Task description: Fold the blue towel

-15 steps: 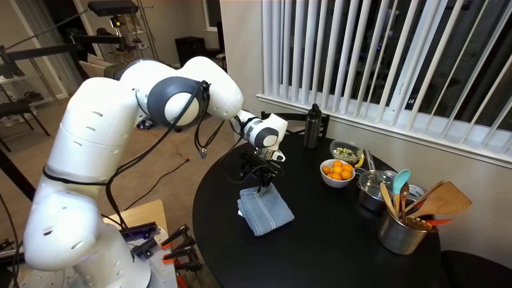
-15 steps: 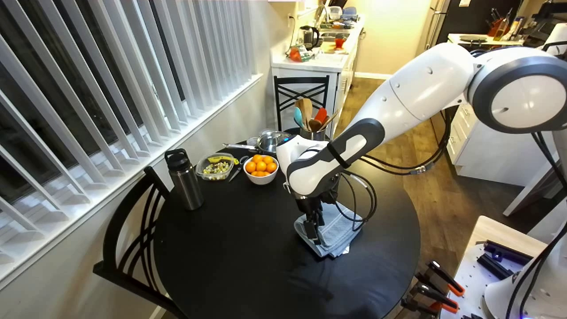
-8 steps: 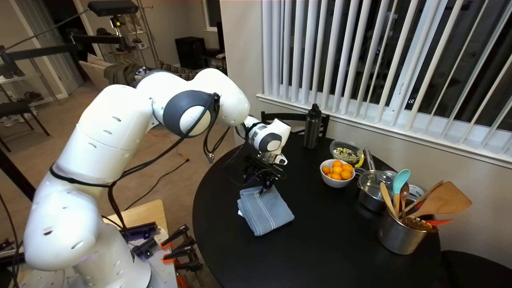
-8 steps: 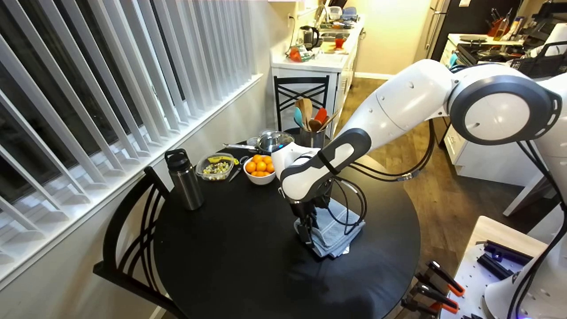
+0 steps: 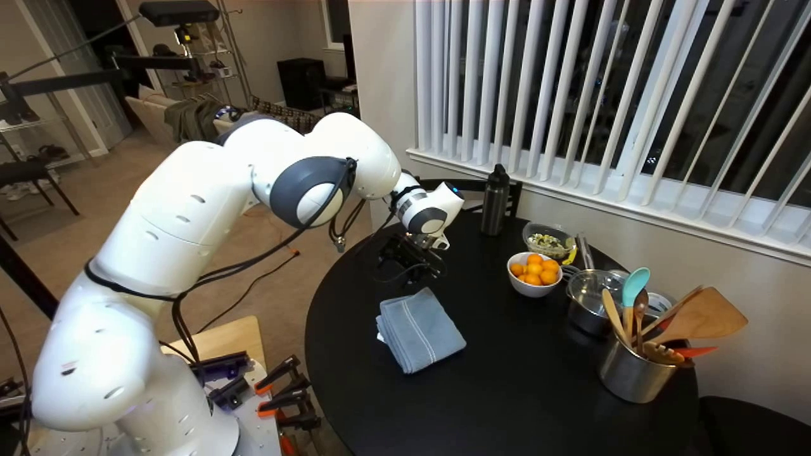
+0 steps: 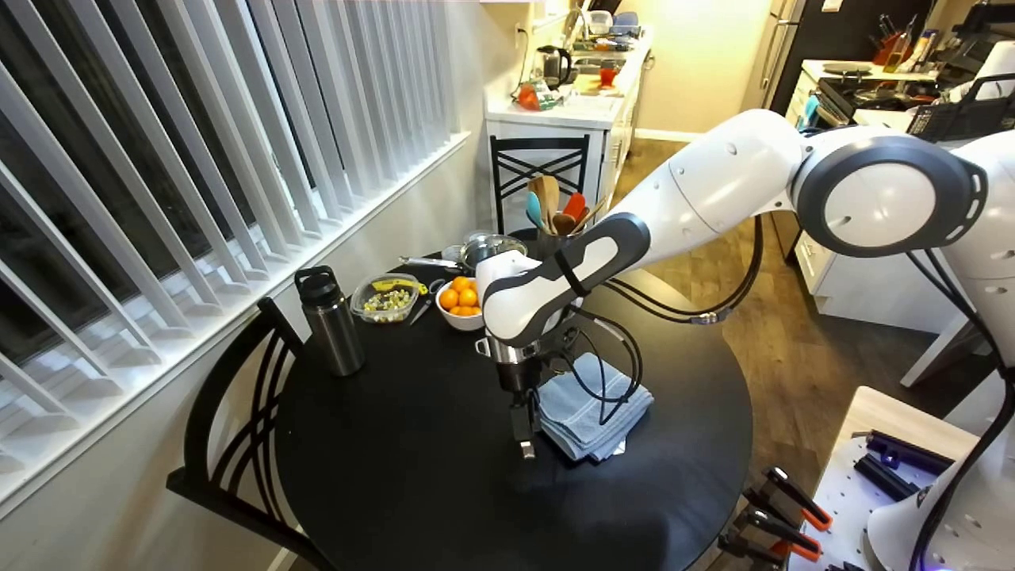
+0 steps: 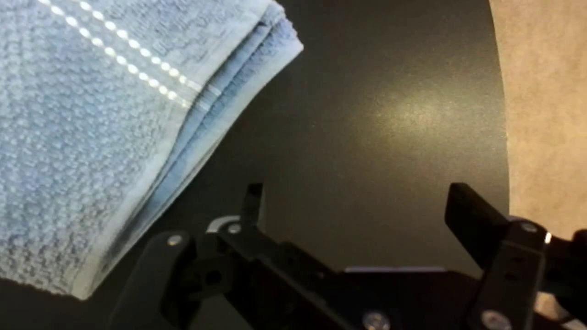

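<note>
The blue towel [image 5: 423, 332] lies folded in several layers on the black round table [image 5: 507, 392], with a double white stitched line across its top. It also shows in an exterior view [image 6: 587, 416], partly behind the gripper's cables, and at the upper left of the wrist view [image 7: 82, 137], where its layered edges face the gripper. My gripper [image 7: 357, 188] is open and empty, its fingers wide apart over bare table beside the towel. In both exterior views the gripper [image 5: 410, 273] hangs just off the towel's edge, apart from it; the fingers [image 6: 525, 444] point down.
A white bowl of oranges [image 5: 533, 288], a clear food container [image 5: 548, 240], a pot [image 5: 589, 297] and a metal utensil holder [image 5: 633, 373] stand on the table. A steel bottle [image 6: 333, 333] stands near a black chair [image 6: 238, 444]. The table edge [image 7: 504, 114] is right of the gripper in the wrist view.
The gripper has moved from over the towel's edge to beside it, sinking a little and leaving the towel's corner uncovered. The towel lies in the same place and shape.
</note>
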Motion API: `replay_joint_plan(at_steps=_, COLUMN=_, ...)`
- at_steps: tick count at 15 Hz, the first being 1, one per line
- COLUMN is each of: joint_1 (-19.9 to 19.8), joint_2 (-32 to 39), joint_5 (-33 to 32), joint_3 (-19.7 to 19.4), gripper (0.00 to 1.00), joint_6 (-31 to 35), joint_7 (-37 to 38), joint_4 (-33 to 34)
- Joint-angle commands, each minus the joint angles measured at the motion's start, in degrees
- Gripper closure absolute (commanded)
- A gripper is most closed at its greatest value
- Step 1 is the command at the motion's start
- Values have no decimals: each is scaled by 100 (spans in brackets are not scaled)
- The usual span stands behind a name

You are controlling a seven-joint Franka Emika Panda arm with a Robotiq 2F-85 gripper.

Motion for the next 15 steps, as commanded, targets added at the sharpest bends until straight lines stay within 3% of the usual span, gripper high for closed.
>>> replay_joint_plan(at_steps=1, joint_1=-33, joint_2=-112, joint_5=34, joint_3=7, gripper=0, joint_6=-262, joint_7=-162, joint_4=-1)
replay_joint_plan(at_steps=9, joint_1=349, joint_2=-1333, joint_5=-434, joint_3=-368, gripper=0, joint_6=59, joint_7=697, joint_4=-1219)
replay_joint_plan(at_steps=15, joint_1=593, joint_2=-2363, joint_5=-831, joint_3=-790, gripper=0, joint_6=696, joint_7=1966, joint_4=-2214)
